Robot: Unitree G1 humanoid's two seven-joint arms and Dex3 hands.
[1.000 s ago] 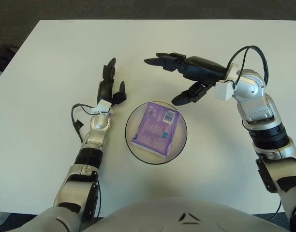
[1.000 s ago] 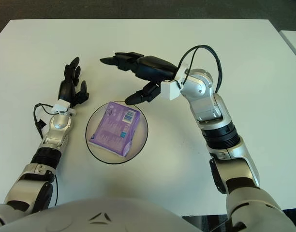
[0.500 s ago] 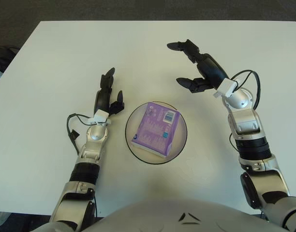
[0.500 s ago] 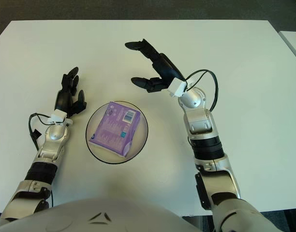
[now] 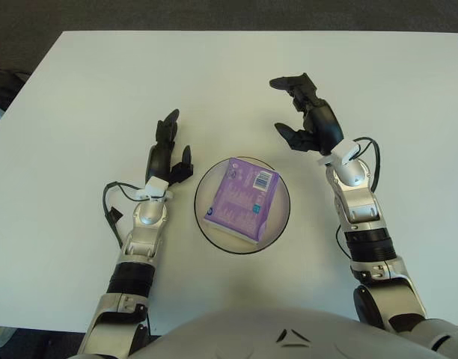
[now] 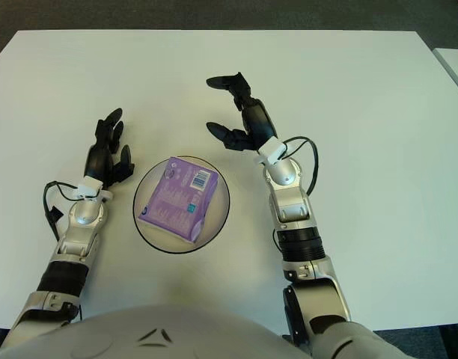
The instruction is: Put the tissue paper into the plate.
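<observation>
A white table [image 5: 79, 90] seen from above, from the robot's head. Near the front centre sits a round plate [image 5: 278, 224] with a dark rim. A purple pack of tissue paper [image 5: 242, 199] lies flat inside it, set slightly askew, with a small barcode label on its far corner. The print on the pack is too small to read.

The right hand [image 5: 307, 120] is raised over the table just beyond and to the right of the plate. Its dark fingers [image 5: 289, 81] are spread apart and hold nothing; the plate and pack lie below and to its left, not touching it. A thin black cable loops beside its white wrist [image 5: 347, 155].

The left hand [image 5: 167, 153] is just to the left of the plate, close to its rim but apart from it. Its fingers point away from the robot, loosely open and empty. A black cable curls beside the left forearm [image 5: 139, 239].

Whether either hand rests on the table or hovers above it cannot be told. The robot's pale torso [image 5: 289, 336] fills the bottom edge and hides the near table edge. The upper arms are cut off by the frame. Dark floor [image 5: 214, 13] shows beyond the table.
</observation>
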